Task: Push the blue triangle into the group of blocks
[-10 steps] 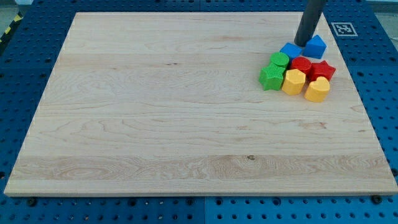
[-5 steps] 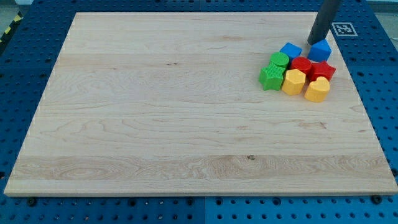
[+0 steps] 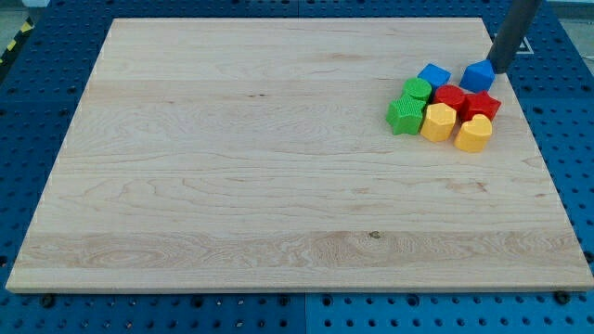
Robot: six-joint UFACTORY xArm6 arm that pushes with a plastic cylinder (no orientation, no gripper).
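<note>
The blocks sit in one cluster at the board's right side. A blue block that looks like the triangle [image 3: 478,76] lies at the cluster's upper right, touching the red star [image 3: 483,104] and a red block [image 3: 450,96]. A second blue block [image 3: 432,76] is at the upper left of the cluster. Below are a green round block [image 3: 418,89], a green star [image 3: 404,115], a yellow hexagon [image 3: 438,122] and a yellow heart [image 3: 473,134]. My tip [image 3: 498,70] rests just right of the blue triangle, close to or touching it.
The wooden board [image 3: 278,186] lies on a blue perforated table. Its right edge [image 3: 529,121] runs close to the cluster. A white marker tag is partly hidden behind the rod at the top right corner.
My tip moved from between the two blue blocks, round the top, to the right side of the blue triangle. The blue triangle shifted slightly down and right against the red blocks.
</note>
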